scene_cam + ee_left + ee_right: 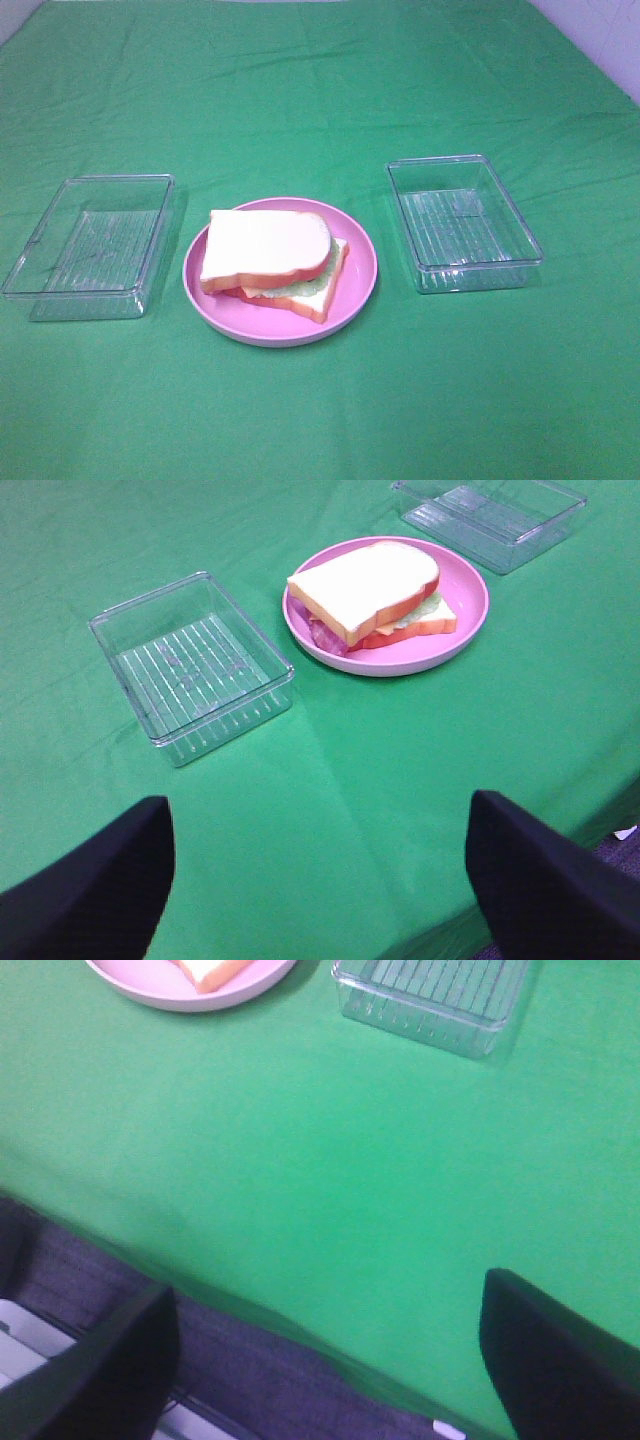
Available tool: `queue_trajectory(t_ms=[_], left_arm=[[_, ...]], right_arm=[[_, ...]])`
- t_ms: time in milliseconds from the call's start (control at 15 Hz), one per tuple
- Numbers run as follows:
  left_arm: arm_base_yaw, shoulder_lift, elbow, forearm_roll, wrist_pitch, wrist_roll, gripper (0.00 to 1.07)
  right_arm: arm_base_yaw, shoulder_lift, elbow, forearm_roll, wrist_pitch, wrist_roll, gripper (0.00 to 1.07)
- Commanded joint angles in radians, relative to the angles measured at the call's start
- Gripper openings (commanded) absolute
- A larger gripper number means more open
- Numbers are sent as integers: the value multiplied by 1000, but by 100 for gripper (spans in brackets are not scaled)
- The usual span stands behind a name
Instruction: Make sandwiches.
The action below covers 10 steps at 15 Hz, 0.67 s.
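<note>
The sandwich (270,262) lies on the round pink plate (358,285) at the centre of the exterior high frame; a white bread slice with orange-brown crust sits on top, skewed over the bottom slice; pale green lettuce shows between the slices, and the left wrist view shows a reddish strip and a yellow-orange edge in the filling as well. The plate rests on the green-covered counter (320,100). One clear plastic tray (50,262) stands at middle left of the frame, near the plate but apart from it; a second clear tray (520,225) stands at middle right, also apart from the plate; both trays show ribbed floors and hold nothing visible.

Neither arm appears in the exterior high frame. The left hand (320,880) hovers at the lower edge of its own view, above bare green cloth, its dark fingers spread wide, released, grasping nothing. The right hand (330,1360) hangs over the counter's edge, fingers likewise parted, released and empty; the plate rim and one tray show at the top of that view.
</note>
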Motion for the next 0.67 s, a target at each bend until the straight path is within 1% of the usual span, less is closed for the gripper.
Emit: queue_trajectory(t_ms=[67, 200, 667], left_arm=[[-1, -7, 2, -14, -10, 12, 76], [-1, -7, 2, -20, -10, 12, 76], [-1, -7, 1, -25, -10, 12, 76]], right_arm=[[0, -88, 12, 8, -29, -39, 77], [0, -113, 25, 8, -47, -68, 77], [0, -116, 25, 8, -46, -65, 77]])
